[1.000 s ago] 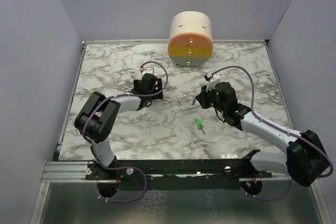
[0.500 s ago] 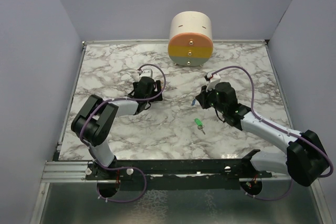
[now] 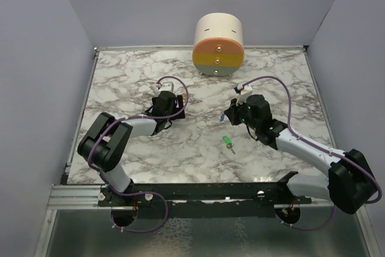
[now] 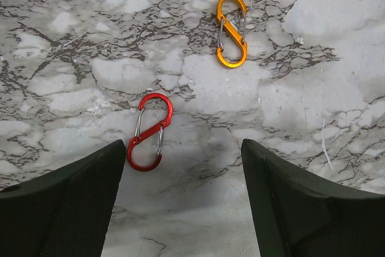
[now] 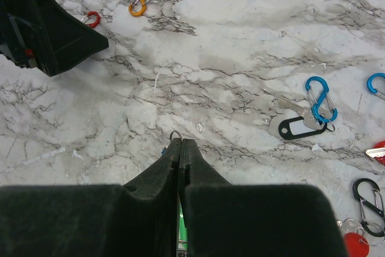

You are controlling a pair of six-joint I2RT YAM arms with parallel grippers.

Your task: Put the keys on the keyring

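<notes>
On the marble tabletop [image 3: 120, 70] just nearside of the right gripper [image 5: 180, 144], which pinched a small ring [image 5: 175, 135], the green key [image 3: 228, 141] lay blade toward the bases, far from the wide-spread left gripper [image 4: 183, 148].

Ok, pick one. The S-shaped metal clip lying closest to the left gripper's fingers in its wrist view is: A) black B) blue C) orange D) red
D: the red S-shaped metal clip lies right beside one finger of the left gripper; the orange S-shaped clip sits farther off.
</notes>
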